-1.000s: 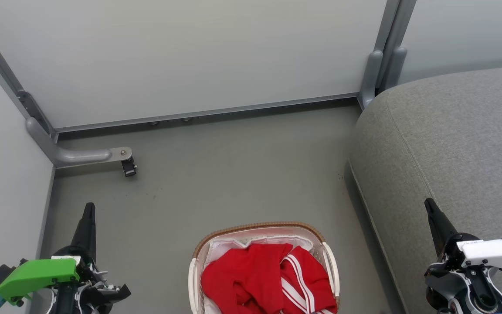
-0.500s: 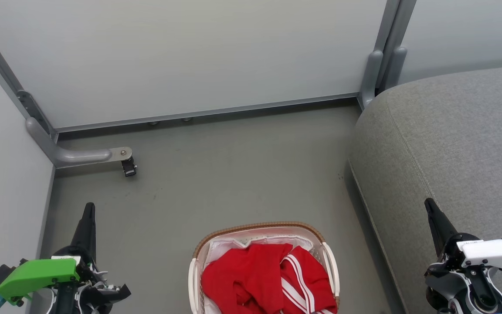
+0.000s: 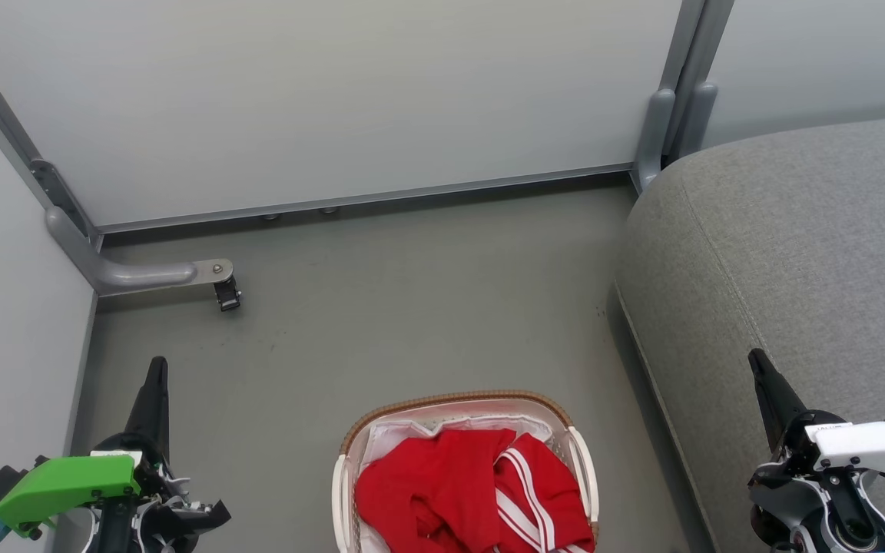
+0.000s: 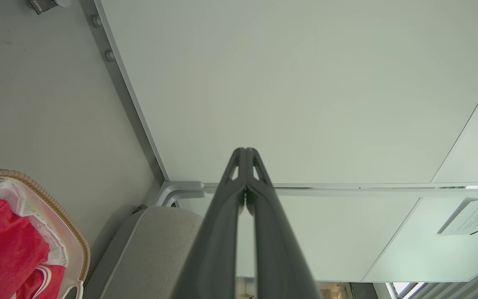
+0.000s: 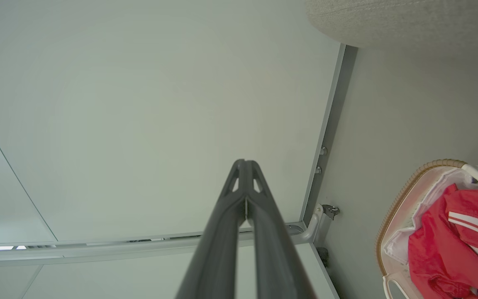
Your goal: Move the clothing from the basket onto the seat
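While the clothing (image 3: 473, 491) is heaped in the basket (image 3: 454, 402) beside the seat (image 3: 796, 246), left claw (image 3: 157, 372) and right claw (image 3: 757, 362) are held clenched, empty. One should be released, then lowered onto the top fold, liner (image 3: 400, 432) avoided.

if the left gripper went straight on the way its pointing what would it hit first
Most likely the pale wall panel: the left gripper points at it, with nothing visible between.

jersey (image 3: 442, 485) seemingly bunched in basket (image 3: 454, 399), seat (image 3: 811, 246) beside
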You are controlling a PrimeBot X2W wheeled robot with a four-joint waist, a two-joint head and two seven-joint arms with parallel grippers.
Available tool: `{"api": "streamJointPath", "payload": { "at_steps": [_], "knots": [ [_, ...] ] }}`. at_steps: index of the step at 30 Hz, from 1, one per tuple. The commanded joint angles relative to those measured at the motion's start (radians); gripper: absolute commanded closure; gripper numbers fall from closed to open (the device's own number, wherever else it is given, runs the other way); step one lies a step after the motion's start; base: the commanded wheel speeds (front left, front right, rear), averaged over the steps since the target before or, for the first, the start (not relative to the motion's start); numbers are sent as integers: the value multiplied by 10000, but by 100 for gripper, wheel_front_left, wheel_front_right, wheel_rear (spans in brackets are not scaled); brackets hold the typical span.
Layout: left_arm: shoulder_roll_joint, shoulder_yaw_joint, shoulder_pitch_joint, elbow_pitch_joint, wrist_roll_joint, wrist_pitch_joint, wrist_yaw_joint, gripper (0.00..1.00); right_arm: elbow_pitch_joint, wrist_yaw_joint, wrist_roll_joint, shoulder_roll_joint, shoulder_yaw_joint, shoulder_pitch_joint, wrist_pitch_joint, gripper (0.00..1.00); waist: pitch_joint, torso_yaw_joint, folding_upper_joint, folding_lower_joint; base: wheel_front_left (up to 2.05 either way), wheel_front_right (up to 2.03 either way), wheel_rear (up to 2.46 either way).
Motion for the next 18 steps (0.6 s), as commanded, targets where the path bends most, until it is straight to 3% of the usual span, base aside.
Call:
{"api": "streamJointPath", "payload": {
  "at_steps": [1, 11, 12, 18],
  "knots": [
    [56, 18, -118, -12, -28, 35, -44, 100, -39, 0, 38, -42, -3, -56, 20, 100, 0, 0, 0, 0, 0, 0, 0],
    [56, 18, -118, -12, -28, 35, -44, 100, -39, 0, 38, -42, -3, -56, 20, 100, 0, 0, 0, 0, 0, 0, 0],
    [-6, -4, 10, 28, 0, -1, 2, 0, 33, 2, -2, 8, 1, 12, -3, 0, 0, 0, 0, 0, 0, 0, 0],
    [-57, -146, 278, 302, 24, -111, 16, 0, 348, -2, -34, 120, 127, 254, -112, 0, 4, 3, 0, 0, 0, 0, 0]
  ]
}}
